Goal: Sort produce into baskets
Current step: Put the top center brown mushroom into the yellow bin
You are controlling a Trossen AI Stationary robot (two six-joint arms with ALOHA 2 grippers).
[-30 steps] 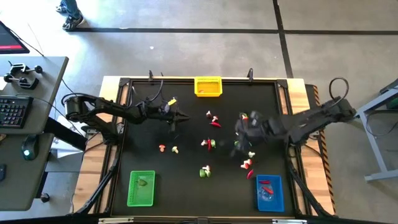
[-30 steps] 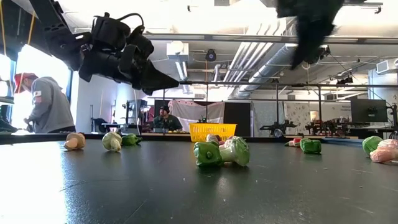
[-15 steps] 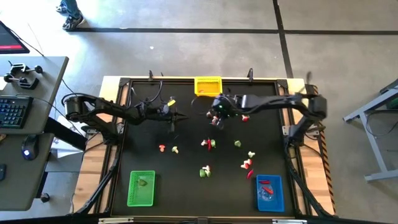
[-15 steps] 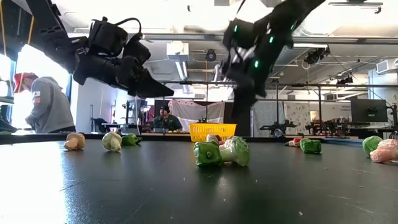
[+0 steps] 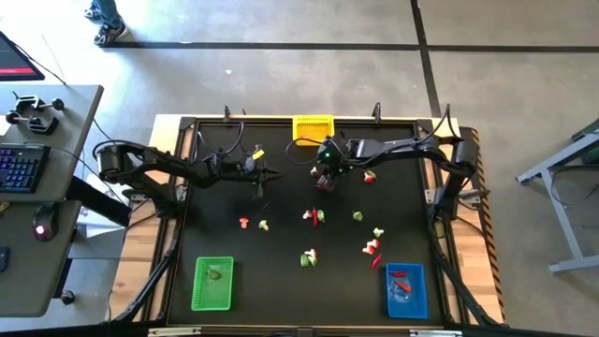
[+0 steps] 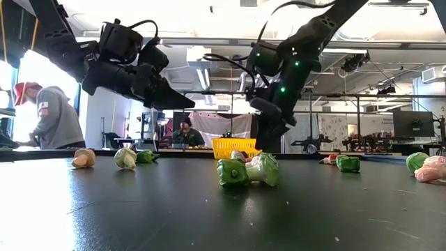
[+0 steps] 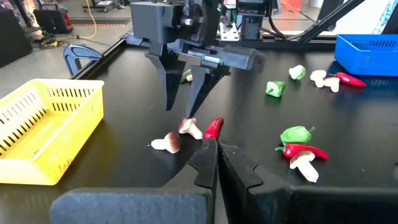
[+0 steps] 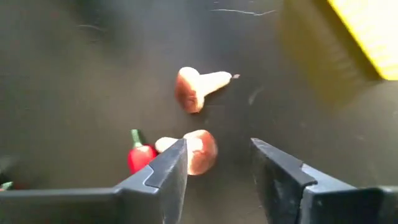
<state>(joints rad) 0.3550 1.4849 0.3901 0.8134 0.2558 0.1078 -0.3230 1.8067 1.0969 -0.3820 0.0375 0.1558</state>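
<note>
your right hand (image 8: 214, 163) hangs over a small cluster of produce near the yellow basket (image 5: 314, 128), fingers spread apart and holding nothing. between and just under its fingertips lies a brown mushroom (image 8: 196, 151), a red pepper (image 8: 140, 155) touches that mushroom's stem on one side, and a second mushroom (image 8: 198, 87) sits a little beyond the fingers. the yellow basket stands just past that cluster from the hand.

your left hand (image 5: 266, 178) waits above the bench (image 5: 281, 271), well apart from the cluster on its far side from the right arm; its fingers are pressed together with nothing between them.

as for progress, you are early on, i judge. the green basket (image 5: 212, 283) holds one green piece, the blue basket (image 5: 406, 291) holds what look like two red pieces, and the yellow basket looks to hold nothing, though the high view is too small to be sure. about seventeen pieces are loose on the bench: the three under your right hand, a red piece just beside that arm, and scattered pairs and singles well away from both hands, toward the green and blue baskets. most of the sorting is yet to do.
</note>
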